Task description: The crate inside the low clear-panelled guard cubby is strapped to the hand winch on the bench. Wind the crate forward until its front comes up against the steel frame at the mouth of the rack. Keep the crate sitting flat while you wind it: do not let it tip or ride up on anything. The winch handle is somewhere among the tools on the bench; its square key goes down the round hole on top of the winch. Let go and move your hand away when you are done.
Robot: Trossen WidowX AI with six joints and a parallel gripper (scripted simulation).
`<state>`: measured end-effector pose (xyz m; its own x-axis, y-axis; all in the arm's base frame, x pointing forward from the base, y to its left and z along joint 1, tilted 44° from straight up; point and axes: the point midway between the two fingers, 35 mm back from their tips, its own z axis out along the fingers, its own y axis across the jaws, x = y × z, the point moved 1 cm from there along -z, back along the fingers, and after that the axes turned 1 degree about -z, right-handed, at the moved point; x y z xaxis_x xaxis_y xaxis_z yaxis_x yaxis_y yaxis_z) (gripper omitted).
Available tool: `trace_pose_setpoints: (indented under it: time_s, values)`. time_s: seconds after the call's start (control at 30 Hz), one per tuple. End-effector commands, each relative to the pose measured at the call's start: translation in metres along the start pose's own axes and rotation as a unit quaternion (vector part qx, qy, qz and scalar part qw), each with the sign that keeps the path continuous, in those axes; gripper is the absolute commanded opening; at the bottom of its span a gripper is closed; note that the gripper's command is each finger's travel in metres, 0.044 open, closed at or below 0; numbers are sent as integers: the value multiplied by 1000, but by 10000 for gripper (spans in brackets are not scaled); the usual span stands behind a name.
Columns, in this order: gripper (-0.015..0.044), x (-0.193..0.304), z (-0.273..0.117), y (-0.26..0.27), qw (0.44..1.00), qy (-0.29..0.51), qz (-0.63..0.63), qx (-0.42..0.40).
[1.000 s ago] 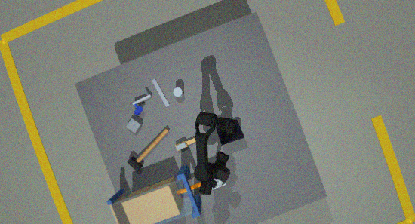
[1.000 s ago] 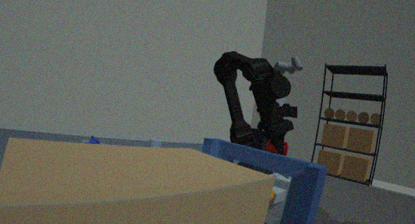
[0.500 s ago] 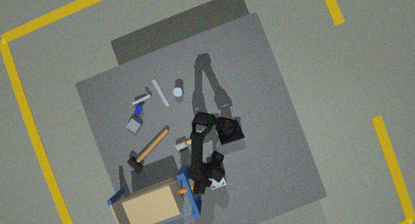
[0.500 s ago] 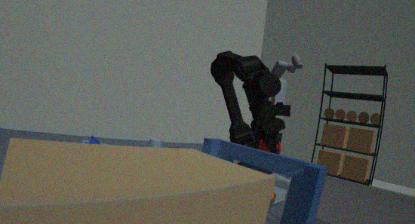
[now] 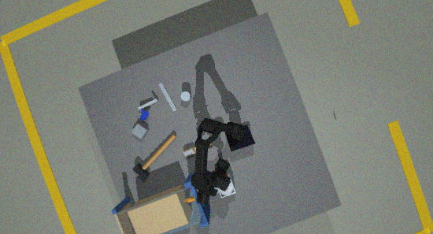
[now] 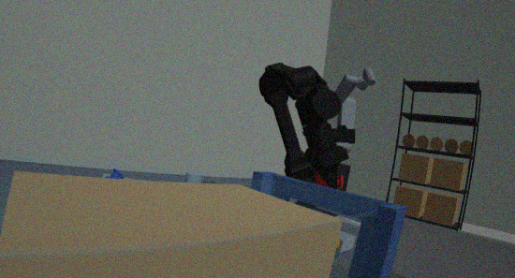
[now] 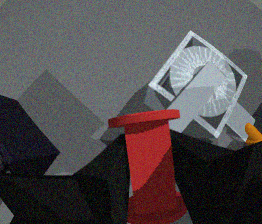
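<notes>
My gripper (image 5: 223,179) (image 6: 330,181) (image 7: 144,137) is shut on the red grip (image 7: 149,150) of the winch handle. The handle's pale grey crank arm (image 7: 198,95) reaches across the top of the white winch (image 5: 228,193) (image 7: 224,86). Whether the square key sits in the round hole is hidden. The tan crate (image 5: 157,214) (image 6: 154,222) appears flat inside the guard cubby. An orange strap (image 5: 190,200) (image 7: 253,133) runs from the crate side toward the winch. A gap shows between the crate's front and the blue steel frame (image 5: 203,212) (image 6: 378,241).
A hammer (image 5: 159,151), a pale-headed mallet (image 5: 189,151), a grey bar (image 5: 167,97), a white cylinder (image 5: 185,96), a grey block (image 5: 139,130) and a blue piece (image 5: 144,115) lie on the bench (image 5: 283,147). The blue frame stands close beside the arm.
</notes>
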<state>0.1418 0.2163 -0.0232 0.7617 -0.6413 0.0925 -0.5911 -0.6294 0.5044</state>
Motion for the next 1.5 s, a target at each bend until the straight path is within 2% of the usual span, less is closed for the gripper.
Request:
trace_pose_setpoints:
  time_s: [0.0,1.47]
  values:
    - [0,15,-4,-14,1000,15,10,14]
    - [0,34,-15,-79,1000,15,11,16]
